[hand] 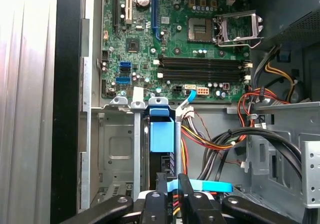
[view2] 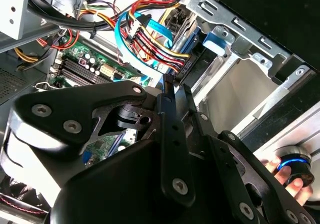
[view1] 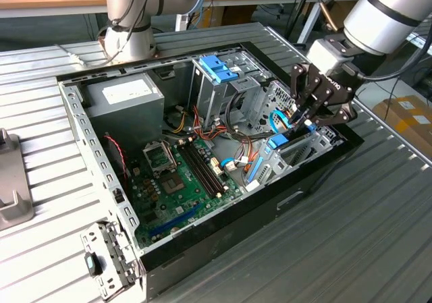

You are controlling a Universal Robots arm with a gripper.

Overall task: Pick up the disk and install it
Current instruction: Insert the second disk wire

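Note:
The disk [view1: 277,142], dark with a light-blue carrier, stands on edge in a metal bay slot at the case's side on the exterior view's right. In the first wrist view the disk's blue carrier [hand: 161,134] sits between the bay's rails, close to the motherboard's edge. My gripper [view1: 300,123] hangs just above the bay, over the end of the disk away from the motherboard. Its black fingers [hand: 161,194] stand close together, slightly open, and I see nothing held between them. A light-blue flat cable [hand: 210,186] runs just below the gripper [view2: 176,100].
The open computer case [view1: 81,124] lies on a ribbed metal table [view1: 364,235]. A tall drive cage [view1: 217,70] with a blue-handled carrier stands at the back. Bundled wires [view2: 150,32] crowd the bay. A person's fingers [view2: 274,165] rest by a round black-and-blue knob [view2: 294,165].

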